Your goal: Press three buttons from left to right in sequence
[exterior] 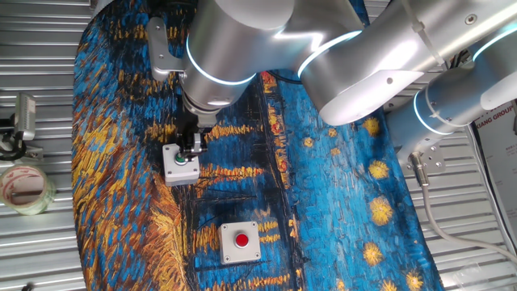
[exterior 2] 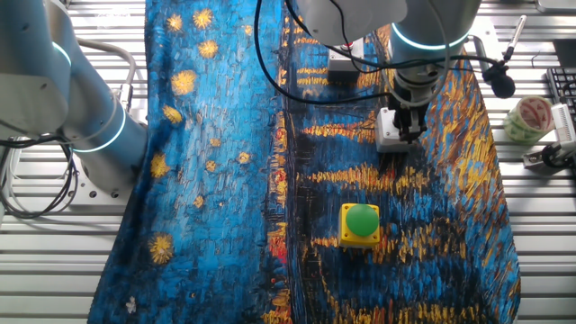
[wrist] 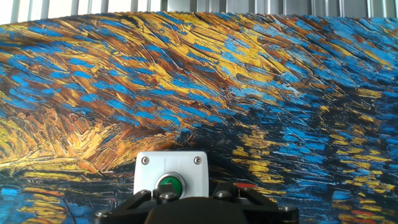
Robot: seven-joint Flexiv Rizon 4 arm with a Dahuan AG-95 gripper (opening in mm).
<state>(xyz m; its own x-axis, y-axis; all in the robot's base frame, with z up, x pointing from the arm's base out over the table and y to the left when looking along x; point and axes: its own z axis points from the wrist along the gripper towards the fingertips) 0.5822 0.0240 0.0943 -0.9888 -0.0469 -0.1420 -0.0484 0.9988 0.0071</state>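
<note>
Three buttons sit on a tablecloth printed with thick swirls of blue and yellow paint strokes, spread over a ribbed metal table. At the far left of one fixed view, a roll of clear tape lies on the bare slats. Right of it, at left centre of the frame, the grey-white box with the small green button stands square, a screw at each corner, with the gripper directly over its cap. Lower and toward the middle, the grey-white box with the red button stands apart and unobstructed. The arm's polished silver links, ringed with pale blue light, fill the top of the frame and hide the cloth beneath.

From the other fixed view, the arm's silver base occupies the left edge; the yellow box with the big green dome sits low at centre, well apart from the gripper at upper right, black cables looping above it.

The hand view shows the green button at bottom centre, partly covered by the black gripper body. Whether the fingers are open or closed cannot be told.
</note>
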